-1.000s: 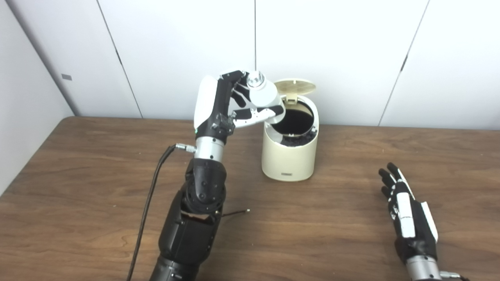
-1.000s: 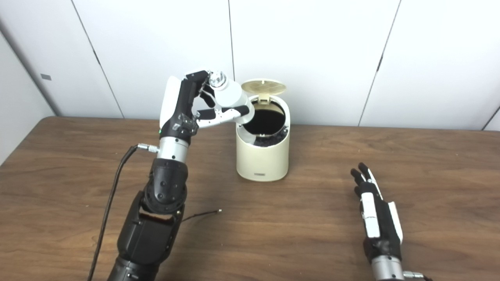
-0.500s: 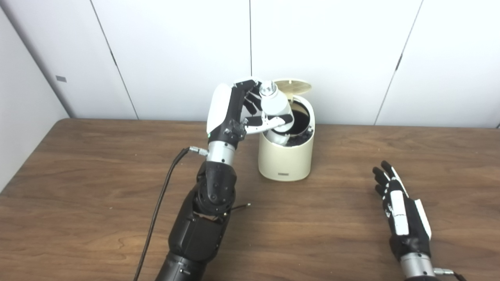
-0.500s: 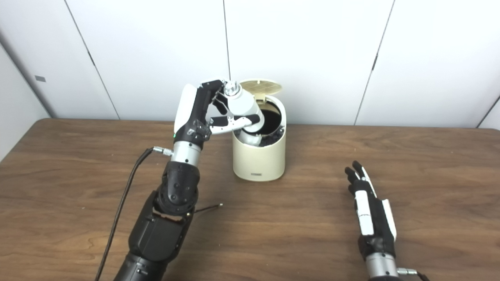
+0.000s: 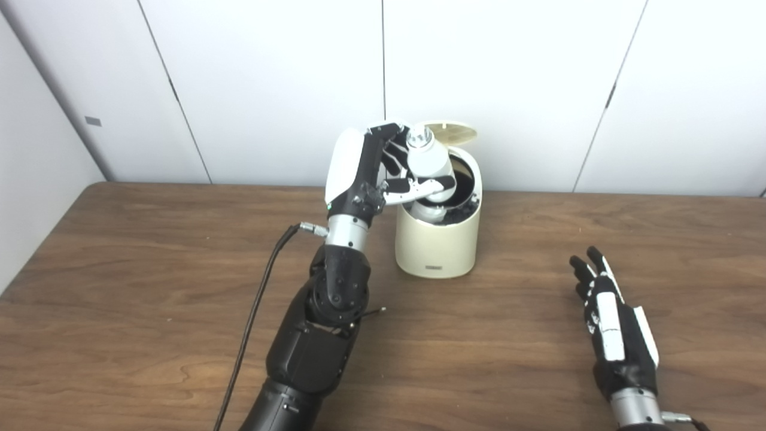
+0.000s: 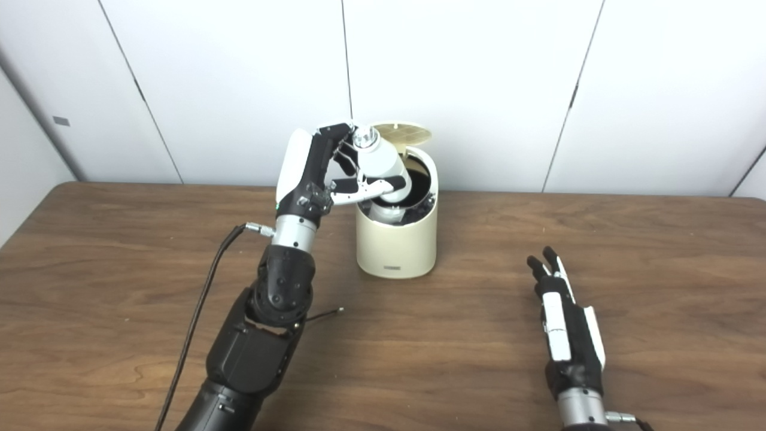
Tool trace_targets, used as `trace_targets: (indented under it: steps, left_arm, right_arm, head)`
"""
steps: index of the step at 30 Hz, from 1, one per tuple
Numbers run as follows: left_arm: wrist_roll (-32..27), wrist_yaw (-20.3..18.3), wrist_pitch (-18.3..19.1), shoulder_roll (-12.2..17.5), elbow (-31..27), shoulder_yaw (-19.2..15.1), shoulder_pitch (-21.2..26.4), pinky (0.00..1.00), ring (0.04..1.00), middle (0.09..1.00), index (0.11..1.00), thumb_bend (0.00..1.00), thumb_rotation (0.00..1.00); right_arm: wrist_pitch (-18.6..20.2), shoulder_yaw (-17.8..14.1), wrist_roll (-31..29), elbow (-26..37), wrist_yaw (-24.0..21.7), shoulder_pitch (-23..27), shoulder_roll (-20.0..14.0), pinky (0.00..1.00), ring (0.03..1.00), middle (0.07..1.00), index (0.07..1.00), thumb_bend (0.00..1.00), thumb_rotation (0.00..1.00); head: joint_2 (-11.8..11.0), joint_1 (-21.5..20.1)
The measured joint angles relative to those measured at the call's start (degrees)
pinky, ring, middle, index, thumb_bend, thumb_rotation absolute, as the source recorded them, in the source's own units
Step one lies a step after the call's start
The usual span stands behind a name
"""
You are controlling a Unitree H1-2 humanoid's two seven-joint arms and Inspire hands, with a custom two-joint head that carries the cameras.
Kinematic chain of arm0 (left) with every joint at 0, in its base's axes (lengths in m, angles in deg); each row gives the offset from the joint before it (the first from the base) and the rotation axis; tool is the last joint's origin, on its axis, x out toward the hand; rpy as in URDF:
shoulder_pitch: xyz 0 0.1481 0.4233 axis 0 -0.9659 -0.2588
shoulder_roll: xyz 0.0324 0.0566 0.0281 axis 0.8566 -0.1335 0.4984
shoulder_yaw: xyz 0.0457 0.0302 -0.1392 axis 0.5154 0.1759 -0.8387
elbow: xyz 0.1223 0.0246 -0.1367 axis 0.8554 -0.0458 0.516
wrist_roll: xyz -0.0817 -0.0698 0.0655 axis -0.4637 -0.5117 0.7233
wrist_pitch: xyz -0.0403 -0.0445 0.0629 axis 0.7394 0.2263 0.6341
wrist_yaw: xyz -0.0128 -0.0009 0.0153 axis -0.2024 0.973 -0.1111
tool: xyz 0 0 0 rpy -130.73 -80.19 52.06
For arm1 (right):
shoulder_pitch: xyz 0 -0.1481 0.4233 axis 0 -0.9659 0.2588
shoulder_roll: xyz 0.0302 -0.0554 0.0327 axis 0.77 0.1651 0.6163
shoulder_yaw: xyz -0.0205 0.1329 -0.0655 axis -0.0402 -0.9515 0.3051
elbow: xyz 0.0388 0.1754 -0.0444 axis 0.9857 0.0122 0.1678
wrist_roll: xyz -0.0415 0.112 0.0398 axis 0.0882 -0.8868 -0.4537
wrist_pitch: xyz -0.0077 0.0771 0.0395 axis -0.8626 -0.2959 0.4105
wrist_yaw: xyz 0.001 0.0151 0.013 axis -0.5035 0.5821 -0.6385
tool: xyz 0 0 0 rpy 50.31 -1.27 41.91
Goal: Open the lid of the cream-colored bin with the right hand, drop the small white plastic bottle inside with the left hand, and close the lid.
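The cream-colored bin (image 5: 437,245) stands at the back middle of the table with its lid (image 5: 450,132) tipped up and open. My left hand (image 5: 368,170) is raised at the bin's left rim, shut on the small white plastic bottle (image 5: 429,170). The bottle is tilted, silver cap up, and its lower end dips into the bin's dark mouth. My right hand (image 5: 610,326) is held open above the table at the front right, far from the bin, holding nothing.
A black cable (image 5: 254,311) runs from my left wrist down across the brown wooden table (image 5: 119,287). A thin dark wire (image 5: 372,310) pokes out beside my left forearm. White wall panels (image 5: 538,84) stand close behind the bin.
My left hand has carried the bottle rightward and down from beside the bin until its lower end entered the opening. The camera shifted a little. My right hand stays put.
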Motion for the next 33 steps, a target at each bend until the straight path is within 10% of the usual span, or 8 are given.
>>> trace_targets:
  steps: [33]
  left_arm:
    - [1.6, 2.0, -2.2, 0.6, 5.1, 1.5, 1.2, 0.32, 0.438, 0.551, 0.521, 0.47, 0.0]
  right_arm:
    - [0.4, 0.7, 0.6, 0.3, -0.2, -0.1, -0.1, 0.94, 0.937, 0.896, 0.993, 0.64, 0.97]
  head:
    - [0.4, 0.0]
